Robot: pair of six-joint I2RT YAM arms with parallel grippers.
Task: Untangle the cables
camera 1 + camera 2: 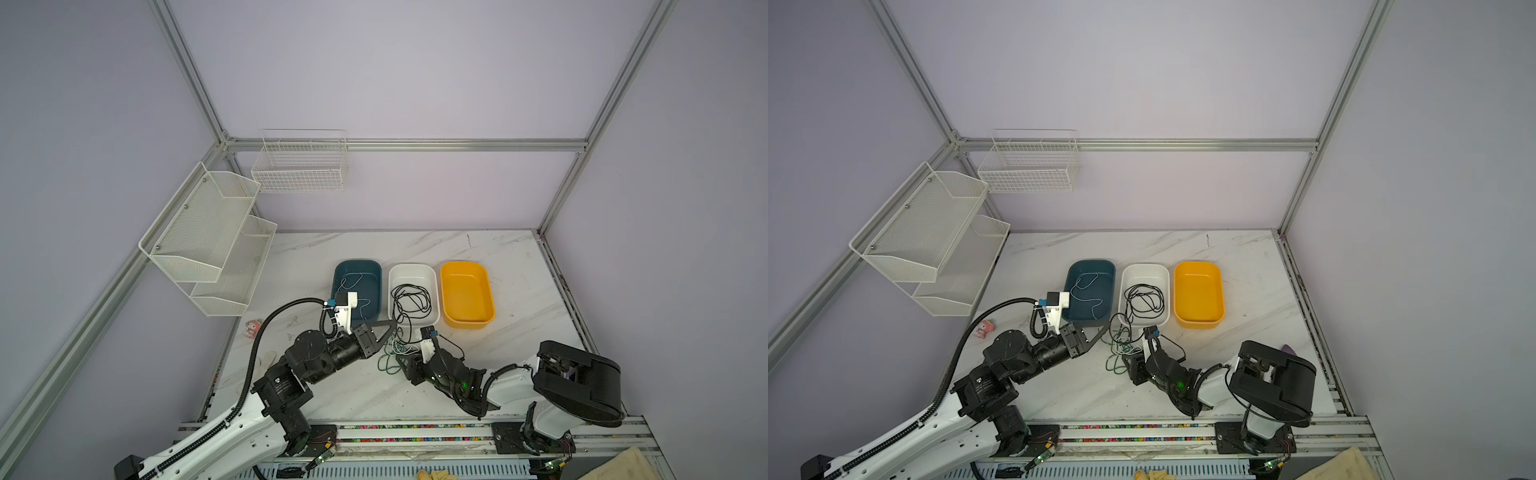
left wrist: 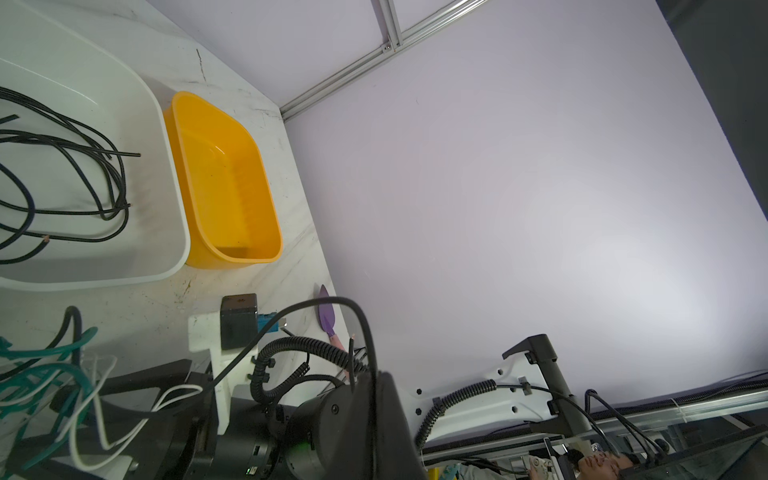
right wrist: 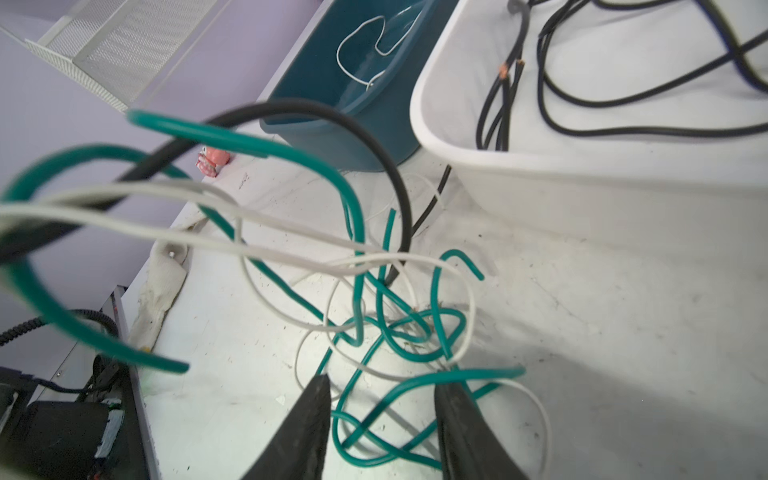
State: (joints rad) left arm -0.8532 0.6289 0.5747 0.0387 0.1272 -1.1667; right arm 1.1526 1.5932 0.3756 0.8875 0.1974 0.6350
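Green, white and black strands make up the tangle (image 3: 395, 328). It lies on the table (image 1: 519, 340) just in front of the white bin (image 1: 413, 267), between the two arms. Sorting looks partly done: one white cable (image 1: 353, 283) lies in the blue bin (image 1: 357, 263), black cables (image 1: 411, 299) coil in the white bin, and the yellow bin (image 1: 467, 266) holds none (presumably kept for green).

By the white bin's near corner the left gripper (image 1: 390, 326) is raised and closed. Loops rise toward it, probably to lift slack off the knot, but I cannot tell which strand it pinches. Down at the tangle, the right gripper (image 3: 384, 380) has its jaws part open, with a green strand (image 3: 419, 381) between them and nothing clamped.

Bin walls hem in the far side. Bare table lies nearer and to the right, so pulling that way looks the freest.
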